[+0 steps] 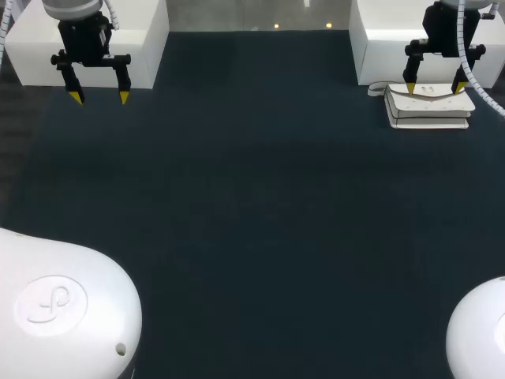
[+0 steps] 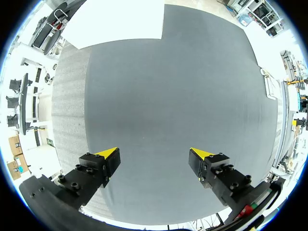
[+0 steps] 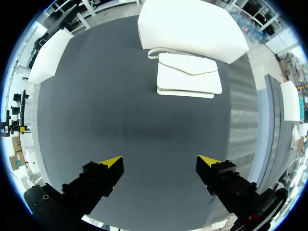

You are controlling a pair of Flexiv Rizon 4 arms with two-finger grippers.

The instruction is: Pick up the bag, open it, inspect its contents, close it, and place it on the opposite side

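A white flap bag (image 1: 430, 106) lies flat on the dark table at the far right, its strap (image 1: 378, 88) curled at its left end. My right gripper (image 1: 435, 88) hangs open above it, touching nothing. In the right wrist view the bag (image 3: 188, 74) lies well ahead of the open right gripper (image 3: 161, 162), flap shut, beside a white block. My left gripper (image 1: 99, 97) stands open over the far left corner, with nothing between its fingers. The left wrist view shows only bare mat ahead of the left gripper (image 2: 154, 153).
Two white blocks stand at the table's back: one behind my left gripper (image 1: 142, 39) and one behind the bag (image 1: 387, 43). The dark mat (image 1: 252, 221) stretches between them and toward me.
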